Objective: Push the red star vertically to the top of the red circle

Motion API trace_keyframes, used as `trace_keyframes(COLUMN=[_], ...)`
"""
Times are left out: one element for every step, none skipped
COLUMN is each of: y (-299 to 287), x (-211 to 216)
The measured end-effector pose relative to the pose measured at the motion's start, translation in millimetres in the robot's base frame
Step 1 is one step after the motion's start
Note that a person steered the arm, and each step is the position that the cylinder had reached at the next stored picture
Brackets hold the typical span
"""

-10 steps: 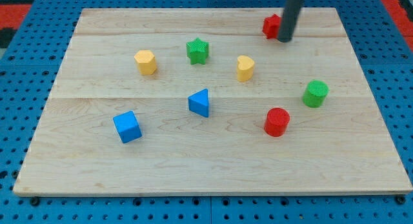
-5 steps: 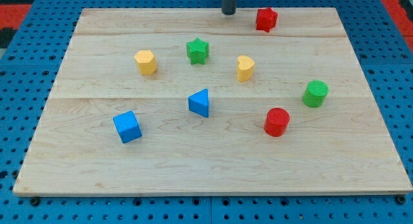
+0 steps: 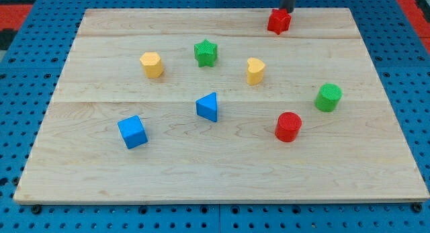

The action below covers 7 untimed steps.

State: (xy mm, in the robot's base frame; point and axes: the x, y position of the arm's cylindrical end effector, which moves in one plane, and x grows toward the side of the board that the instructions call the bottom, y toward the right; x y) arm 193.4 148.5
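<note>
The red star (image 3: pixel 278 21) lies near the board's top edge, right of centre. The red circle (image 3: pixel 288 127) stands well below it, slightly to the right, in the board's lower right part. My tip (image 3: pixel 287 11) is at the view's top, just above and a little right of the red star, touching or almost touching its upper edge. Only the rod's lowest part shows.
A green star (image 3: pixel 206 53), a yellow hexagon-like block (image 3: pixel 152 64) and a yellow heart-like block (image 3: pixel 254 70) lie across the upper middle. A blue triangle (image 3: pixel 208 107) and a blue cube (image 3: pixel 132 131) lie lower left. A green cylinder (image 3: pixel 328 97) stands right of the red circle. The wooden board (image 3: pixel 376 172) rests on a blue pegboard.
My tip went from the red star's right side up and left past the board's top edge, then came back right to sit just above the star. The star shifted slightly.
</note>
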Motion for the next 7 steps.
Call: trace_keyframes(y=[-13,-16,-17,-17,-4,-36,-115], x=[10,15,14,13,30,23,19])
